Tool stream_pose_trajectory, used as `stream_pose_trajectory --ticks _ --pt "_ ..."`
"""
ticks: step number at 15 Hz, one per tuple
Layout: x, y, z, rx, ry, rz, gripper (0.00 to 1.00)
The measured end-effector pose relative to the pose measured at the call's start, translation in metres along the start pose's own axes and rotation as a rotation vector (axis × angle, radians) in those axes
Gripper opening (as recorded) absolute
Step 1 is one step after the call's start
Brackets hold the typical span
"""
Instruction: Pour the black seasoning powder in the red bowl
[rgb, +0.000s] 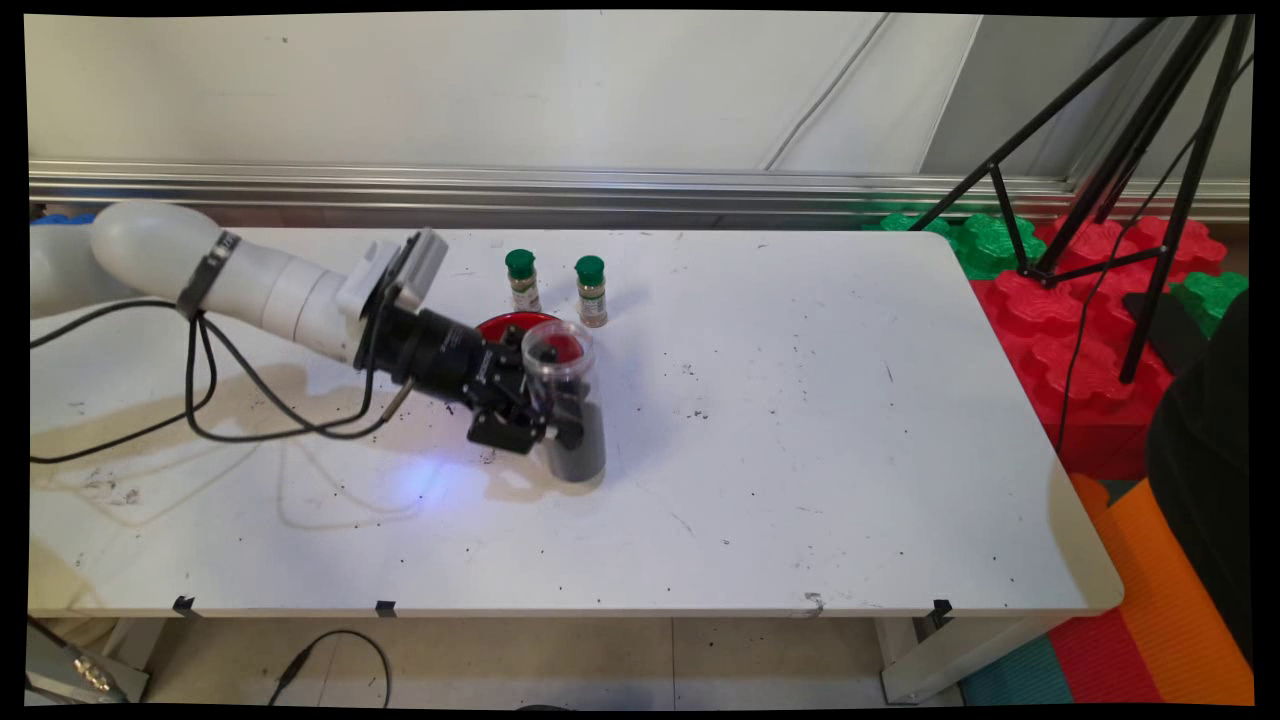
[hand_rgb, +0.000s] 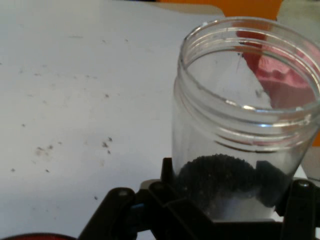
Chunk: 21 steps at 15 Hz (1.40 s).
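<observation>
Pincer (rgb: 556, 415) clamped on open jar (rgb: 567, 400) holding dark granules; red dish (rgb: 520, 325) just behind, on bench (rgb: 800, 450).

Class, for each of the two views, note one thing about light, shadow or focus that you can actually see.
Main view: the arm and its cables throw soft brownish shadows on the white table at left. Hand view: the clear jar in the gripper is soft-edged, with bright glints along its threaded rim; the dark grains at its bottom merge into one blurred mass.
</observation>
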Motion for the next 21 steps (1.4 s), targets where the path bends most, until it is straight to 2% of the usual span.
stream_pose_trajectory --ticks 8,21 --pt "0.037 -0.018 -0.014 0.056 0.045 -0.038 0.00" --pt "0.095 -0.067 -0.045 0.191 0.103 -0.049 0.00"
